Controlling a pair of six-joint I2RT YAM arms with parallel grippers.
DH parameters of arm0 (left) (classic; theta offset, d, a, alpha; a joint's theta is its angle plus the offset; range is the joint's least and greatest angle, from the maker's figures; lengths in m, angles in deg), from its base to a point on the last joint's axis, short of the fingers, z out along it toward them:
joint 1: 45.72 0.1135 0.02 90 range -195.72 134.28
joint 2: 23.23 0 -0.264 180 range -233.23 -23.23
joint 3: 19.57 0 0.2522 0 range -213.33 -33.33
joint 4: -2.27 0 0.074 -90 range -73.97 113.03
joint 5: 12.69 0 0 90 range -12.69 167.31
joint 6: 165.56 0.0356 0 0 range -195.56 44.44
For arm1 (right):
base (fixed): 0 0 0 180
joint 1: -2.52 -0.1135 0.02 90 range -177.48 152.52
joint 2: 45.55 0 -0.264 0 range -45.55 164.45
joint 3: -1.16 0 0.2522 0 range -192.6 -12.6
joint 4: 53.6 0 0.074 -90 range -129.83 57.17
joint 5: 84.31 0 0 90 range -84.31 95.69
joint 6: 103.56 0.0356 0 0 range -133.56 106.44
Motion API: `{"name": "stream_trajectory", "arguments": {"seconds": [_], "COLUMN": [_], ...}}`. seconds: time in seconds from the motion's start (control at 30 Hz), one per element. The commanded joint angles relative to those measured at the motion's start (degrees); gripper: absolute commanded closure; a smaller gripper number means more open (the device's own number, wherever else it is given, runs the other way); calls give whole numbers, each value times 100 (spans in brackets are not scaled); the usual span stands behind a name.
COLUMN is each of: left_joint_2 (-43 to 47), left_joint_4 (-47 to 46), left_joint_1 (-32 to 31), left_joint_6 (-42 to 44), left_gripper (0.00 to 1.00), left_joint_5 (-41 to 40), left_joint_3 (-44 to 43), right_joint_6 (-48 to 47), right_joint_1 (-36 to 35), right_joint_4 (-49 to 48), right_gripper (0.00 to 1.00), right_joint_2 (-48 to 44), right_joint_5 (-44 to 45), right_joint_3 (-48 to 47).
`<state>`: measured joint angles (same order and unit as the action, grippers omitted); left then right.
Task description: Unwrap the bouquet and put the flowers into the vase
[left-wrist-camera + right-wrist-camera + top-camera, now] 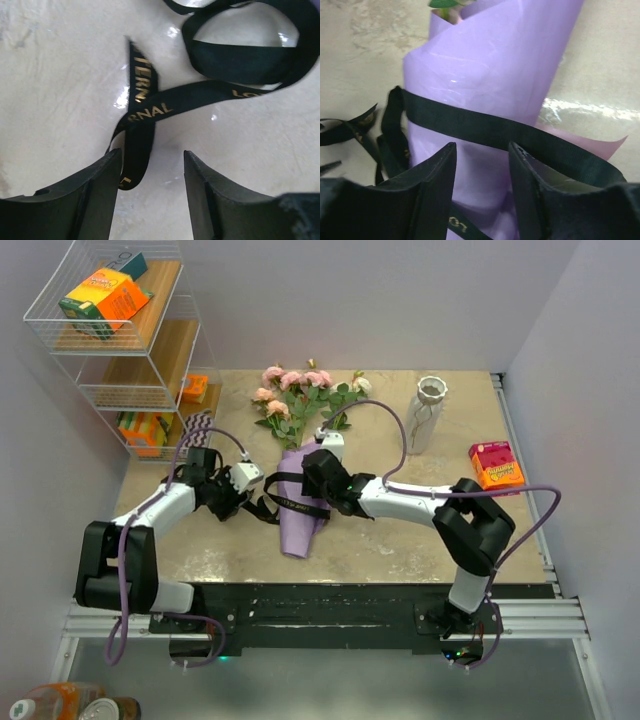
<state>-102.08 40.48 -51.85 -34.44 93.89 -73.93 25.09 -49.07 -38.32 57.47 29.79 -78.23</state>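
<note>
One bouquet [298, 530] lies on the table right under the right gripper [482, 147], with about seven rose heads beyond the fingertips. Its one ribbon [485, 127] crosses the cone just ahead of the half-open, empty jaws. The loose tail ends between the left gripper [152, 156] fingers, also half open and gripping nothing. One vase [425, 415] stands well right of both. Both arms reach low and inward.

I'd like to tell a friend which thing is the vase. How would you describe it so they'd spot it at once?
Start at the beige table and look towards its far edge, right of centre. There the vase stands upright between the roses of the bouquet and a red-orange box. It is the only tall, slim, pale grey-white thing, with a round open mouth.
</note>
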Motion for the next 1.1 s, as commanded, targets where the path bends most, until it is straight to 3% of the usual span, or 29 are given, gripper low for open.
{"name": "stream_trajectory", "arguments": {"seconds": [0.0,0.2,0.3,0.33,0.47,0.63,0.67,0.8,0.9,1.07], "left_joint_2": [-253,-500,-579,-588,-562,-220,-158,203,423,546], "left_joint_4": [-686,-906,-846,-810,-495,-274,-169,182,525,894], "left_joint_1": [-2,24,138,182,559,1298,1481,1685,1703,2088], "left_joint_6": [-61,-8,114,159,299,501,537,599,467,449], "left_gripper": [44,50,61,72,99,100,100,100,100,100], "left_joint_5": [-286,-778,-1016,-1042,-1148,-1288,-1315,-1245,-1236,-1341], "left_joint_3": [52,227,289,298,237,184,158,9,-255,-563], "right_joint_6": [178,134,90,72,2,-252,-392,-1243,-1596,-1905], "right_joint_1": [149,579,851,914,1221,1336,1301,286,-549,-1361], "right_joint_4": [103,191,252,270,453,762,710,411,226,-124], "right_gripper": [55,61,62,62,62,62,55,36,34,35], "right_joint_2": [-510,-993,-1318,-1416,-1881,-2514,-2785,-3244,-3000,-2191], "right_joint_5": [429,605,666,684,772,1062,984,1079,1115,1019], "right_joint_3": [313,963,1323,1516,1930,2176,2185,2142,1861,1439]}}
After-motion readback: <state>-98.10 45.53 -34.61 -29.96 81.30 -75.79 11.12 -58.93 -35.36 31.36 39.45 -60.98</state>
